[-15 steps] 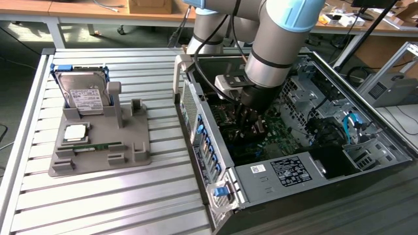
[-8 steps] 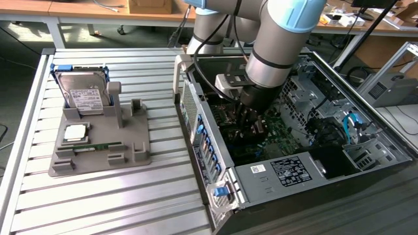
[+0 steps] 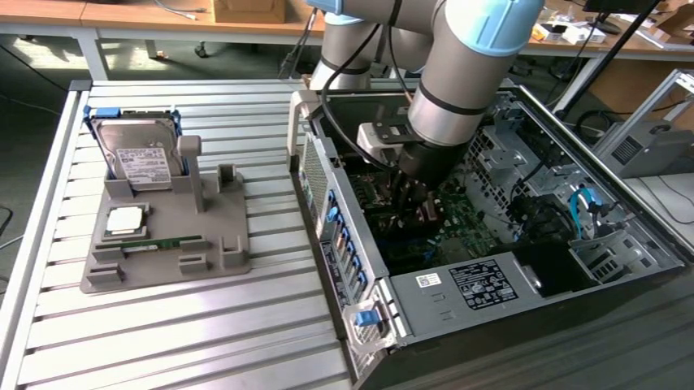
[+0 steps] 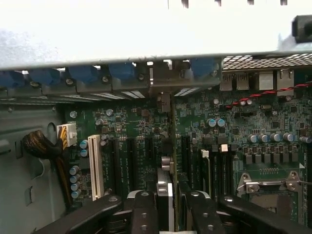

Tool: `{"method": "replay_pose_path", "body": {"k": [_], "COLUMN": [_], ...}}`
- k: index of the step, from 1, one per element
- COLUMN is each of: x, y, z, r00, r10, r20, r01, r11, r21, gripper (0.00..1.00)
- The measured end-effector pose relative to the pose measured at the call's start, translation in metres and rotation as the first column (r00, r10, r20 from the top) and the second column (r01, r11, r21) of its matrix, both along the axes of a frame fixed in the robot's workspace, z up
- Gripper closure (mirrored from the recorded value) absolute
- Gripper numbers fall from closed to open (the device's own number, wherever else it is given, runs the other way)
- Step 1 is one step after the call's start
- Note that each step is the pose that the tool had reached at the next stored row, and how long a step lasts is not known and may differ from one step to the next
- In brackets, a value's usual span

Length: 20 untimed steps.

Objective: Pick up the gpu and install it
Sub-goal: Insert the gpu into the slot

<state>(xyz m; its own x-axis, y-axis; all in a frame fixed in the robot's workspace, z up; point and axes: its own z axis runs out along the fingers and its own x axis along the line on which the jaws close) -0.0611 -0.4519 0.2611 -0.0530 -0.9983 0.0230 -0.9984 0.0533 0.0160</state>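
Inside the case: gripper at frame centre — pinching the gpu edge-on above the motherboard
Left tray: hard drive, memory stick

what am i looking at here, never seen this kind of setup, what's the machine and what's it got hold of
It is a robot arm, grey with blue joints, reaching down into an open computer case that lies on a slatted metal table. One picture comes from a camera standing off to the side. The other comes from a camera on the arm's wrist, looking past its gripper at the green motherboard inside the case.

The gripper's black fingers clamp a thin card seen edge-on, the gpu, held upright over the motherboard's long slots.

On the table, at the exterior view's left, a grey holder carries a hard drive, a square chip and a green memory stick.
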Motion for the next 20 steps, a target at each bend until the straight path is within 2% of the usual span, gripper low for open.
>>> {"method": "replay_pose_path", "body": {"k": [3,4,7,9,11,16,20], "x": [0.0,-0.0001,-0.0018,-0.0022,-0.0022,-0.0023,-0.0022], "y": [0.0,-0.0001,-0.0001,0.0,0.0,-0.0001,0.0], "z": [-0.0003,-0.0003,-0.0003,-0.0003,-0.0005,-0.0006,-0.0009], "r00": [1.0,1.0,1.0,1.0,1.0,1.0,1.0], "r10": [-0.001,-0.001,-0.001,-0.001,-0.001,-0.001,-0.001], "r20": [-0.0003,-0.0001,-0.0001,-0.0002,-0.0001,-0.0002,0.0], "r01": [0.001,0.001,0.001,0.001,0.001,0.001,0.001], "r11": [1.0,1.0,0.9998,0.9997,0.9997,0.9996,0.9997], "r21": [0.0014,0.0072,0.0174,0.0228,0.0257,0.0268,0.0235], "gripper": [0.73,0.73,0.73,0.73,0.73,0.73,0.73]}}
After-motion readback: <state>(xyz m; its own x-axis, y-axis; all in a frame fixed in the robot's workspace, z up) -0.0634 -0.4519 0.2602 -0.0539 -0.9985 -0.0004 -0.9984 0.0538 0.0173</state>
